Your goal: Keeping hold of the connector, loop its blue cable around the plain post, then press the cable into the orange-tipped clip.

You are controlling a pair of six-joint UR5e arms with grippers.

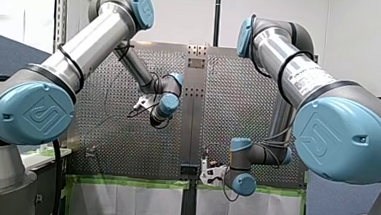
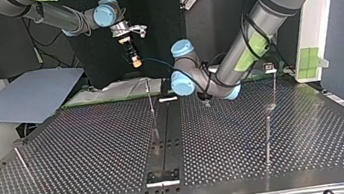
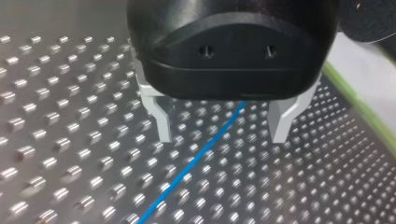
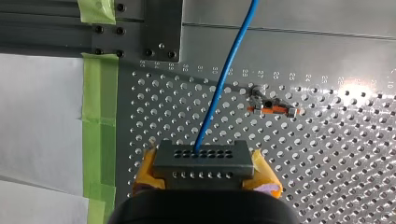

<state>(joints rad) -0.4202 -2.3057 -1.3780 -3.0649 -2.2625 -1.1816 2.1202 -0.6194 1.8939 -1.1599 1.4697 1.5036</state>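
Note:
In the right wrist view my right gripper (image 4: 204,175) has its yellow pads shut on the grey connector (image 4: 203,158). The blue cable (image 4: 224,79) leaves the connector and runs away across the perforated plate. The orange-tipped clip (image 4: 272,109) stands on the plate ahead of the connector, beside the cable and apart from it. In the top view my right gripper (image 2: 134,59) hangs high above the table's far edge. My left gripper (image 3: 223,133) is open low over the table, and the blue cable (image 3: 196,161) passes between its metal fingers (image 3: 163,126) without touching them.
Thin upright posts stand on the table: one by the dark centre strip (image 2: 150,100), two at the top view's right (image 2: 274,88), one at its left (image 2: 22,164). Green tape (image 4: 99,121) and white sheeting edge the plate near the connector.

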